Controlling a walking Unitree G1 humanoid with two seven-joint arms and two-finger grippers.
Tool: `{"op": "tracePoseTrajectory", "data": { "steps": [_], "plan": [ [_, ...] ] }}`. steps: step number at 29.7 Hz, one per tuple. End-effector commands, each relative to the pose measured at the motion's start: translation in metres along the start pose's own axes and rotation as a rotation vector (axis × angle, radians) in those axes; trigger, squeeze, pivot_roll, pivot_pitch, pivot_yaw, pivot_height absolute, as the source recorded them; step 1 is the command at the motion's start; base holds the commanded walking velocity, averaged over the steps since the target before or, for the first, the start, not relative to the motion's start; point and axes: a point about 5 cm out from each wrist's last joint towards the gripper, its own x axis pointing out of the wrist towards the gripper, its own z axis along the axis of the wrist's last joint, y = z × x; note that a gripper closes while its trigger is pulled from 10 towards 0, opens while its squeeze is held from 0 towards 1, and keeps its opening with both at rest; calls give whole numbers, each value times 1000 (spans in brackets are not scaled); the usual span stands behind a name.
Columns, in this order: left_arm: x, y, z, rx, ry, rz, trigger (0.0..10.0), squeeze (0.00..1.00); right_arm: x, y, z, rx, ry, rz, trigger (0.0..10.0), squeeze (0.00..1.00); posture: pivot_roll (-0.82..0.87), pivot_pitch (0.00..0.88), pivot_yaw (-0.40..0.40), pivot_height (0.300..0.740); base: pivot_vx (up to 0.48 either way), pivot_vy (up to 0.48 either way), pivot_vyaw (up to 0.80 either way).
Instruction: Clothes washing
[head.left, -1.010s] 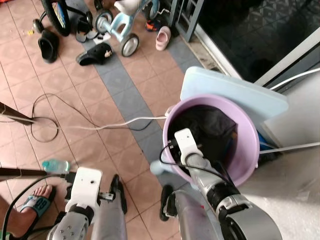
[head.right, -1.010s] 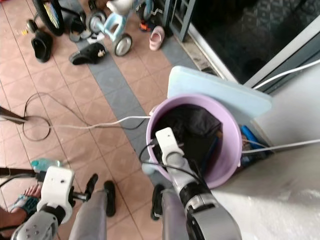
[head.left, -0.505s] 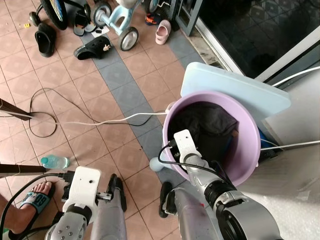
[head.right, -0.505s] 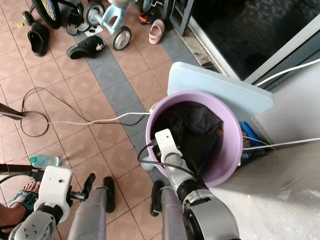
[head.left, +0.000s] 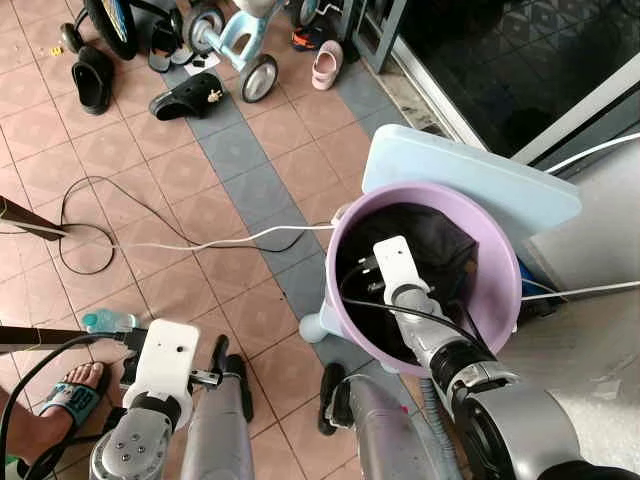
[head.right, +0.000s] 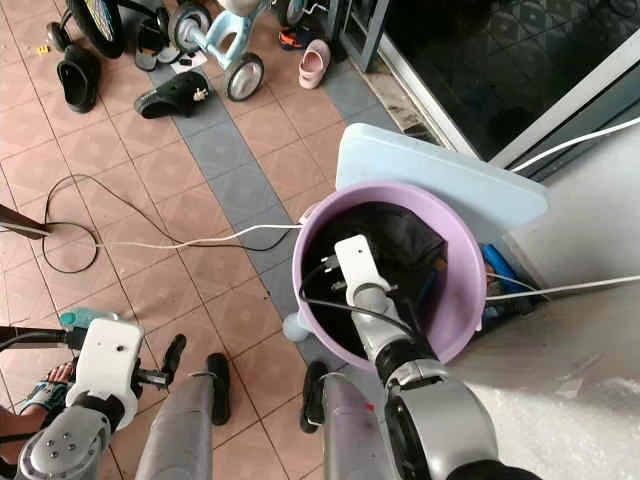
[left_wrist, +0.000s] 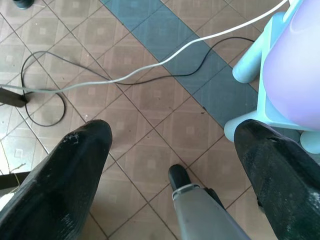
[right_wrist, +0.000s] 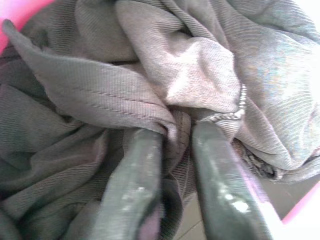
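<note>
One dark garment (head.left: 425, 240) lies bunched in the purple basin (head.left: 500, 300), and in the left eye view the right arm reaches down into it, its white wrist block over the cloth. I judge the washing barely begun: the clothes are all in the basin and nothing has been lifted out. The basin stands on a pale blue stool (head.left: 470, 185) beside a dark doorway. The left tool (head.left: 222, 362) hangs low over the tiled floor (head.left: 180, 190), idle. A white cable (head.left: 220, 242) and a thin black cord (head.left: 75, 200) trail across the tiles towards the basin, a plastic bottle (head.left: 108, 322) lies near the left arm, and a person's sandalled foot (head.left: 62, 395) shows at the lower left. Shoes and a child's tricycle (head.left: 235, 45) stand at the top.

The right eye view gives the same scene; the cables beside the robot's feet are what could snag a step.

In the left wrist view the left tool's fingers (left_wrist: 70, 175) are spread wide, holding nothing, above the tiles and cables, with the basin's side near.

In the right wrist view the right tool (right_wrist: 175, 150) is narrow, its fingers pinching a fold of the grey garment. The grasp looks started; the lift and the rest remain.
</note>
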Motion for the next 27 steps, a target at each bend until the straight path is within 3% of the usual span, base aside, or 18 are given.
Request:
{"op": "tracePoseTrajectory", "data": {
  "steps": [1,9,18,22,27],
  "plan": [
    [0,0,-9,5,43,5,10000,0,-2,-5,-17,-5,55,-8,0,0,214,364,-114,740,0,0,0],
    [12,5,-5,19,17,20,10000,0,-1,-16,-16,3,46,-28,0,0,207,329,-108,740,0,0,0],
    [32,10,4,34,-33,33,10000,0,2,-26,-2,84,-19,-17,0,0,187,240,-93,740,0,0,0],
    [48,11,8,26,-71,64,10000,0,2,-36,10,131,-107,0,0,0,135,152,-85,740,0,0,0],
    [69,1,20,24,-133,79,10000,0,-8,-65,30,167,-331,-79,0,0,73,29,-59,740,0,0,0]
  ]
}}
